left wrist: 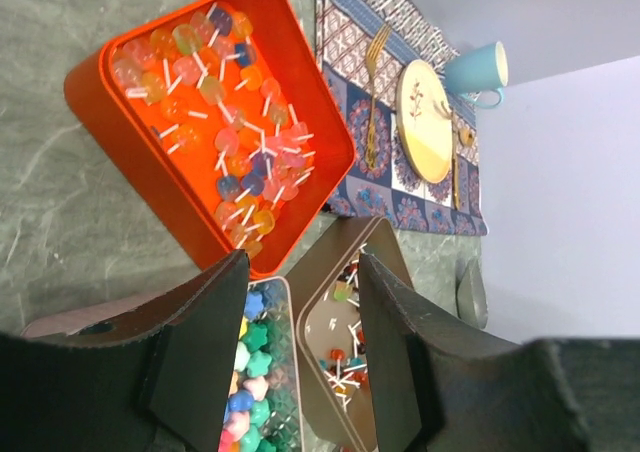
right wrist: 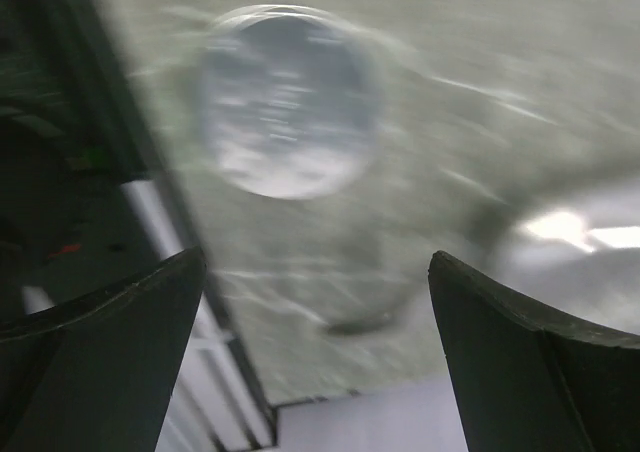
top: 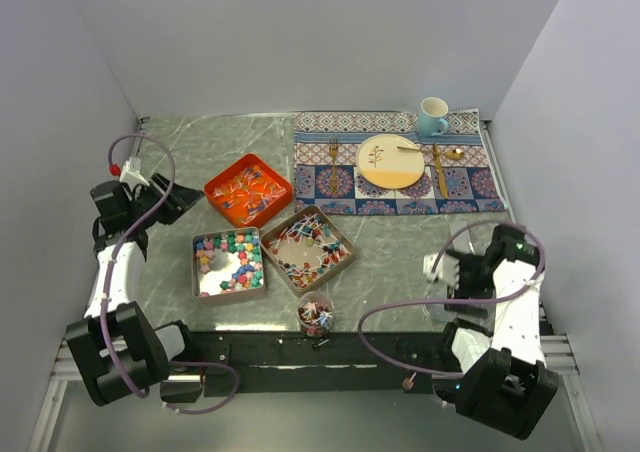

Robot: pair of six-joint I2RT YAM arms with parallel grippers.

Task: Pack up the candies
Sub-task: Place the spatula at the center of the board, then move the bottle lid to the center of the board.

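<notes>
Chunky pink, green, blue and yellow candies (top: 238,259) fill a silver tin (top: 196,270). Slim red, blue and white pieces (top: 312,242) lie in a brown tin (top: 344,239). An orange tray (top: 218,184) holds stick sweets (top: 250,190). A small clear cup (top: 316,315) with some candies stands at the near edge. My left gripper (top: 186,201) is open and empty, left of the orange tray; in the left wrist view it (left wrist: 302,272) looks over both tins. My right gripper (top: 436,268) is open and empty, right of the cup. The right wrist view (right wrist: 315,262) is blurred and shows a clear round thing (right wrist: 285,102).
A patterned placemat (top: 470,187) lies at the back right with a plate (top: 390,162), a fork (top: 333,168), a spoon (top: 452,154) and a blue mug (top: 432,116). Grey walls close in the left, back and right. The table's front edge runs just below the cup.
</notes>
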